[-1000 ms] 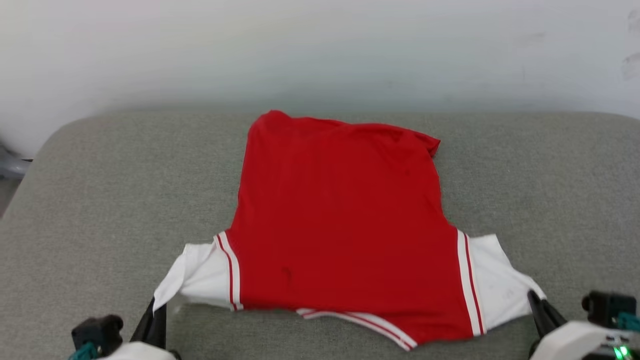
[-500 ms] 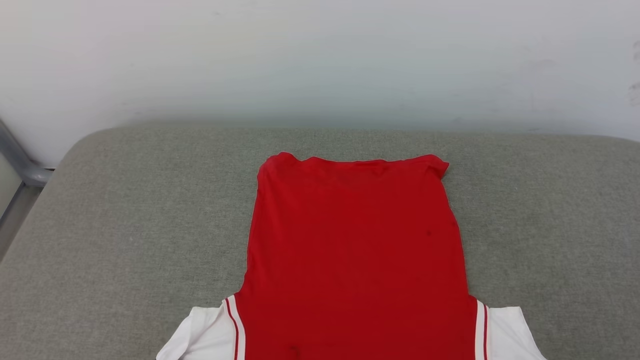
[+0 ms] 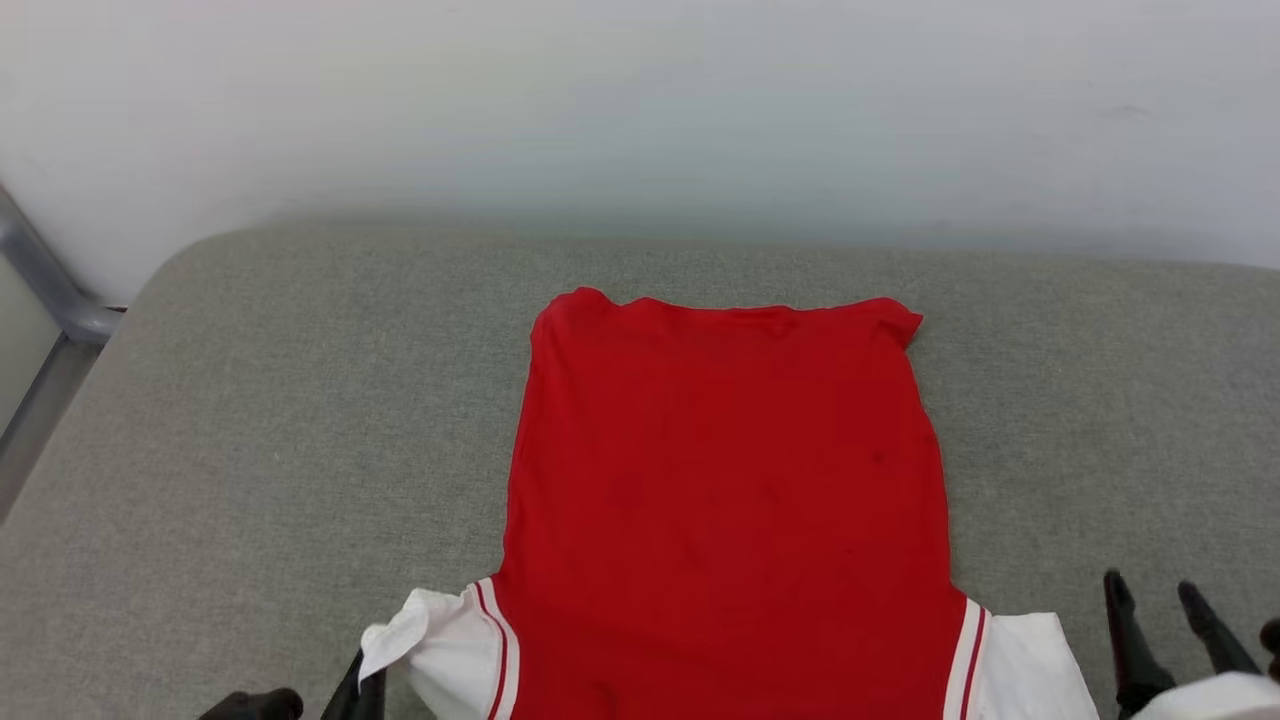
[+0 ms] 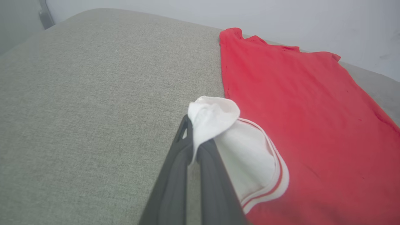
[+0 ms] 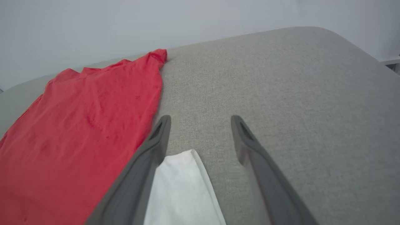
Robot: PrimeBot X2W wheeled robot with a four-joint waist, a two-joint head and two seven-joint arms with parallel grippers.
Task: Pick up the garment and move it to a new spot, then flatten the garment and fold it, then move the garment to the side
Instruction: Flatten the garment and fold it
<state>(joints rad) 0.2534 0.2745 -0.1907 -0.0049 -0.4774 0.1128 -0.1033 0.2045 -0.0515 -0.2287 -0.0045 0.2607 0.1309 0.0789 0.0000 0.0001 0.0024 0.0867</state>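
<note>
Head view is showing the garment lying spread out on a grey cushion, its red body stretching away from the robot toward a pale wall and its far edge stopping short of the cushion's back. The fabric is lying mostly flat, with slight puckering at the two far corners. Both white sleeves are sitting at the near end, each joined to the red by striped trim, and the near hem is running off the bottom of the picture. At the lower left, the left gripper is pinching the tip of the left sleeve; in the left wrist view its two dark fingers are pressing together with the bunched white cloth rising between and above their tips, so this sleeve corner is being lifted off the cushion while the rest of the sleeve is draping back toward the red body. At the lower right, the right gripper is hovering just beside the right sleeve with its fingers spread wide and gripping nothing; in the right wrist view the sleeve's white corner is lying loose on the cushion below the gap, close against one finger. A grey metal rail is running past the cushion's left corner.
</note>
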